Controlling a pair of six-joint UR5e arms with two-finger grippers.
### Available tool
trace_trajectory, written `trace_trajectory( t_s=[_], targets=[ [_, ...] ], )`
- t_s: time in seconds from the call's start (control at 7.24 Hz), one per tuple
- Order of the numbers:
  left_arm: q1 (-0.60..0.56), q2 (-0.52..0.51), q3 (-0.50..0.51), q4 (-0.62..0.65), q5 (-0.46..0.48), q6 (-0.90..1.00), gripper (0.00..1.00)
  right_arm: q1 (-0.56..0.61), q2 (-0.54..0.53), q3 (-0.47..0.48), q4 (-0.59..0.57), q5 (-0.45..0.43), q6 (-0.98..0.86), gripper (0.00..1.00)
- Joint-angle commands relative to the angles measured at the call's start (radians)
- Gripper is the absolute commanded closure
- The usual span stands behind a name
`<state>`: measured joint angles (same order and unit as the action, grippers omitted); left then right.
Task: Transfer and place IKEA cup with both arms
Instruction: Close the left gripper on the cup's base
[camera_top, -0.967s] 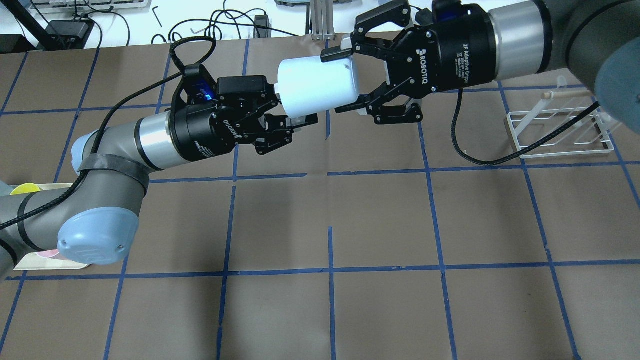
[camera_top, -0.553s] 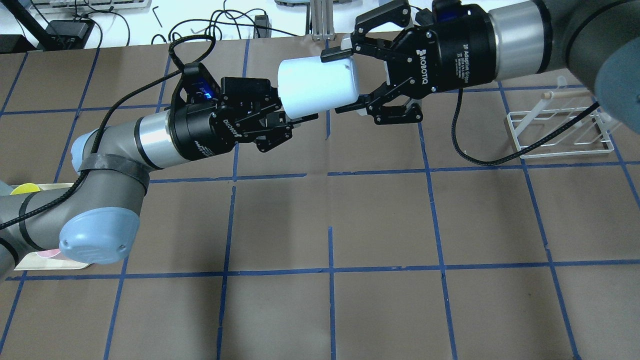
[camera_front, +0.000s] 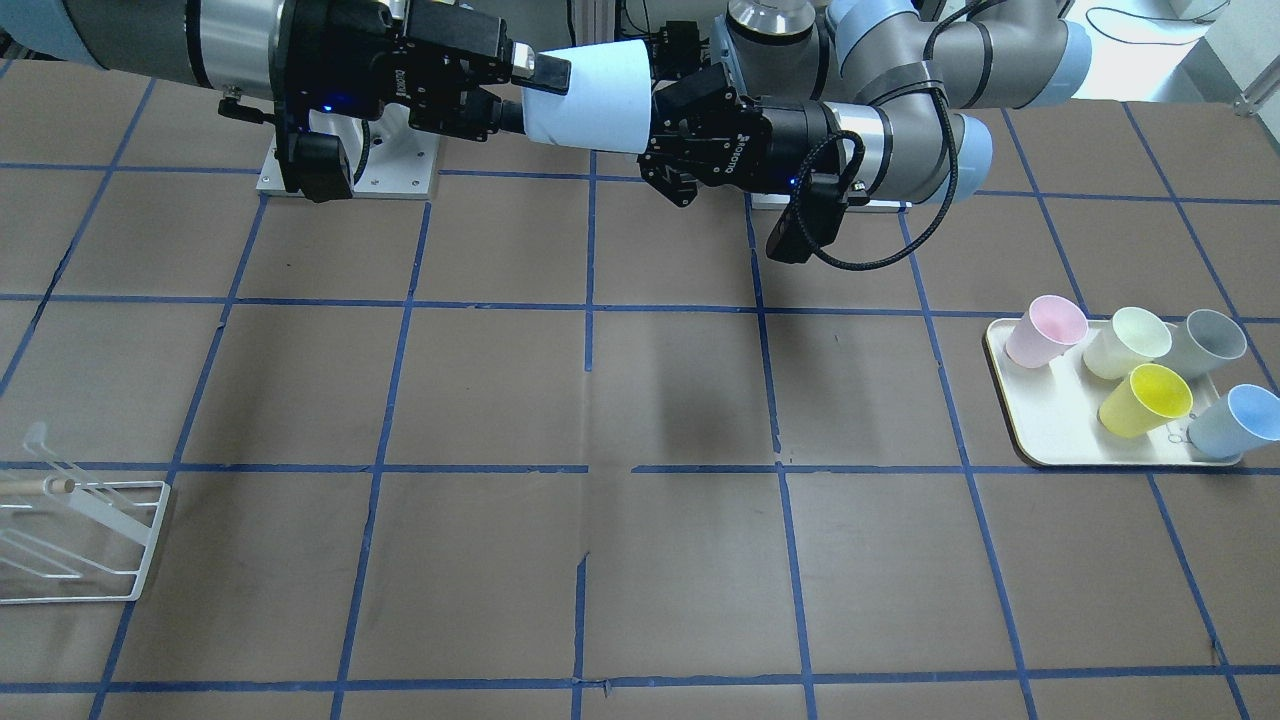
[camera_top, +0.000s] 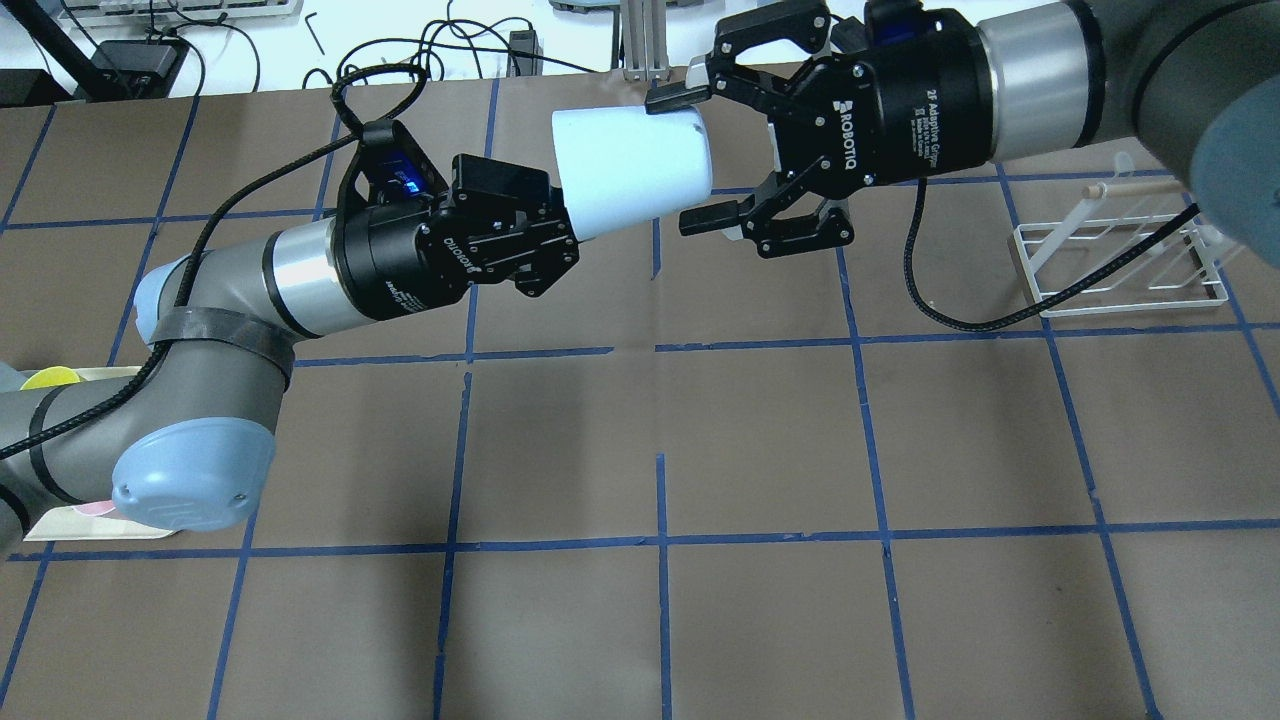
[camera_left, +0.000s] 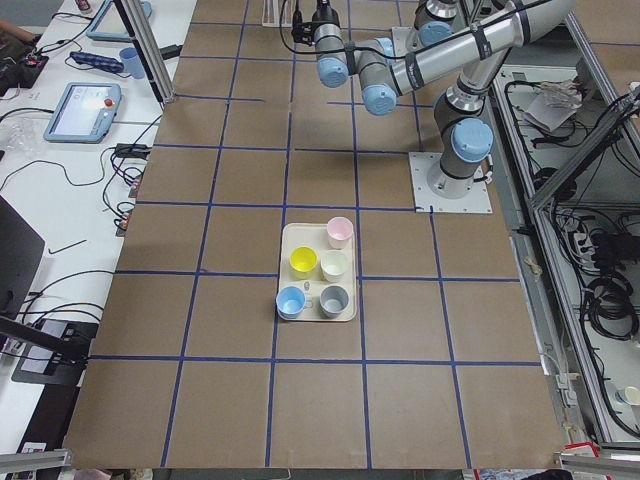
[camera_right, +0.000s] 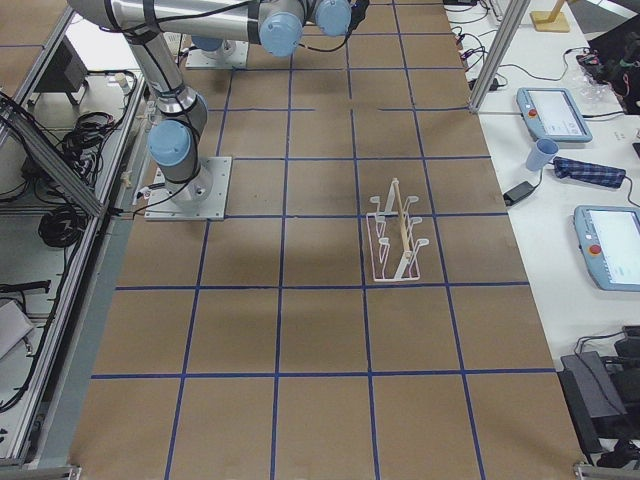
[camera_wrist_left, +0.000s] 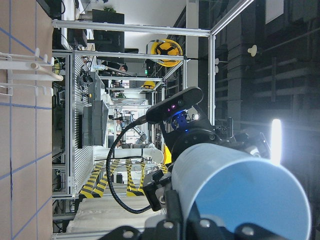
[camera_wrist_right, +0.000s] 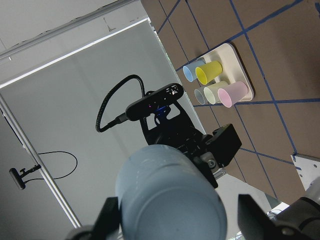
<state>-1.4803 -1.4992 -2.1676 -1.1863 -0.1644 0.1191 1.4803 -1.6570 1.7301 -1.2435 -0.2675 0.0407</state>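
The pale sky-blue IKEA cup (camera_top: 630, 170) hangs on its side in the air over the far middle of the table, and also shows in the front view (camera_front: 590, 95). My left gripper (camera_top: 568, 238) is shut on the cup's rim; in its wrist view the open mouth (camera_wrist_left: 240, 195) faces the camera. My right gripper (camera_top: 692, 158) is open, with its fingers standing a little off either side of the cup's base (camera_wrist_right: 170, 195). The cup is tilted, its base end pointing towards the right gripper.
A white tray (camera_front: 1010, 420) on the robot's left holds pink (camera_front: 1045, 330), cream (camera_front: 1125, 342), grey (camera_front: 1205, 345), yellow (camera_front: 1145, 400) and blue (camera_front: 1235, 420) cups. A white wire rack (camera_top: 1120, 255) stands on the robot's right.
My left gripper has closed on the cup's rim. My right gripper's fingers have spread off the cup, and the cup has tilted slightly.
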Motion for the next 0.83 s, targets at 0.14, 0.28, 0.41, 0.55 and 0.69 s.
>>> trace_trajectory(
  t_s=[0.14,0.28,0.41,0.55,0.69],
  targets=[
    [0.0,0.011,0.0,0.0,0.003,0.001,1.0,0.0,0.0,-0.004,-0.001,0.004,0.004,0.0],
    [0.0,0.017,0.0,-0.001,0.012,-0.001,1.0,-0.002,0.003,-0.023,-0.002,0.005,0.024,0.0],
    [0.002,0.02,0.002,-0.003,0.038,-0.006,1.0,-0.014,0.016,-0.047,-0.005,0.004,0.036,0.0],
    [0.002,0.028,0.003,-0.003,0.074,-0.01,1.0,-0.031,0.031,-0.075,-0.008,0.002,0.041,0.0],
    [0.008,0.036,0.002,-0.003,0.1,-0.01,1.0,-0.066,0.049,-0.105,-0.007,-0.059,0.041,0.0]
  ],
)
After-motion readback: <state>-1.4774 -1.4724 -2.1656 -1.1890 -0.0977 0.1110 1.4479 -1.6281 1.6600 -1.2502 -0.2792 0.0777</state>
